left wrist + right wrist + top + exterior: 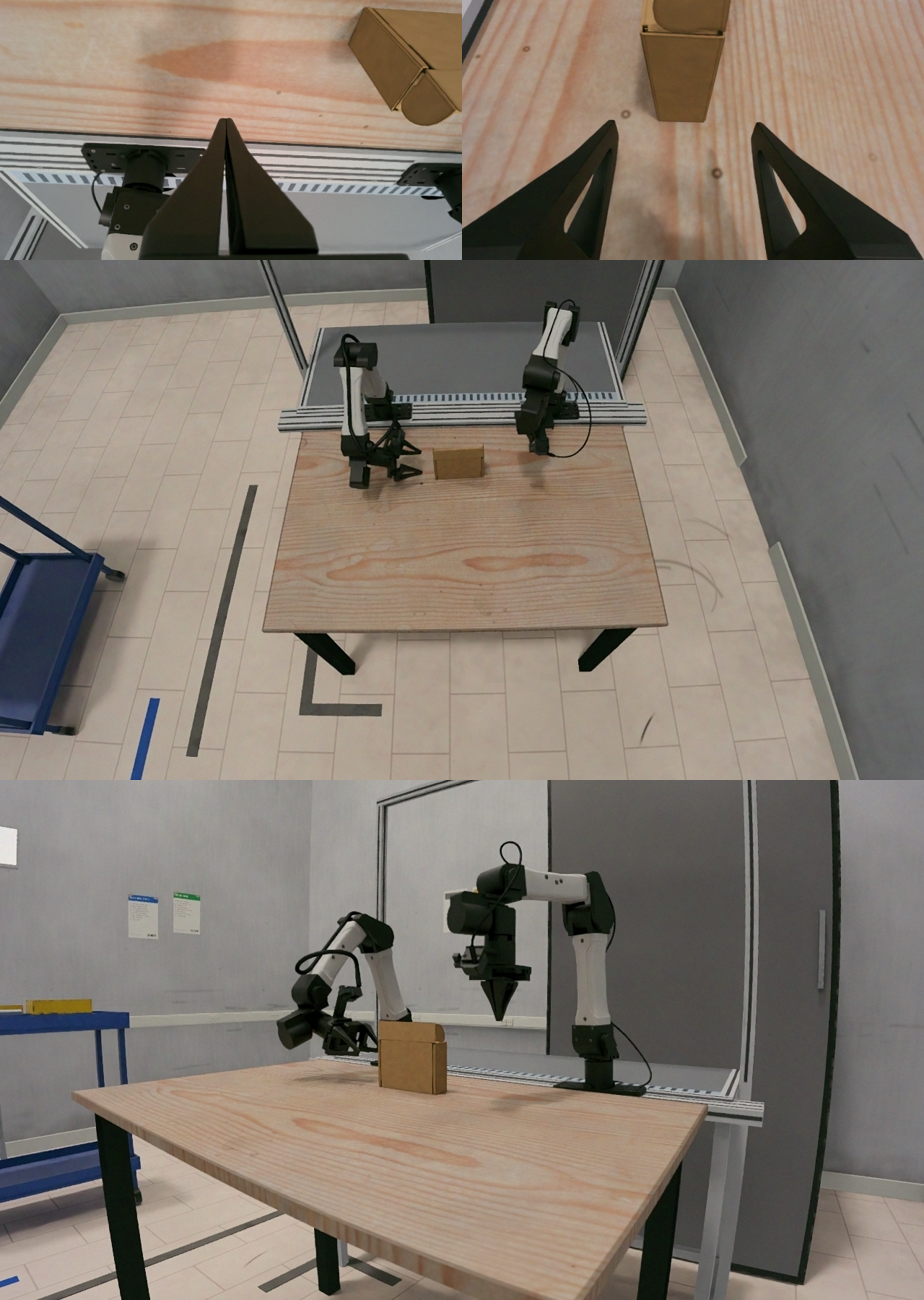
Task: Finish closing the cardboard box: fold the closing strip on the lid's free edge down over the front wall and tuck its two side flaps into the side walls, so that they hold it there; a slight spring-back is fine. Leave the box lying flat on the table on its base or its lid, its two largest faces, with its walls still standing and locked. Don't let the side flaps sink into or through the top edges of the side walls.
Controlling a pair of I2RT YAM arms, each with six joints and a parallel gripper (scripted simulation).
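The left gripper (pixel 225 126), its fingers together, hangs over the wooden table (pixel 108 58); right of it stands the cardboard box (pixel 387 59), one side flap (pixel 426 100) untucked.
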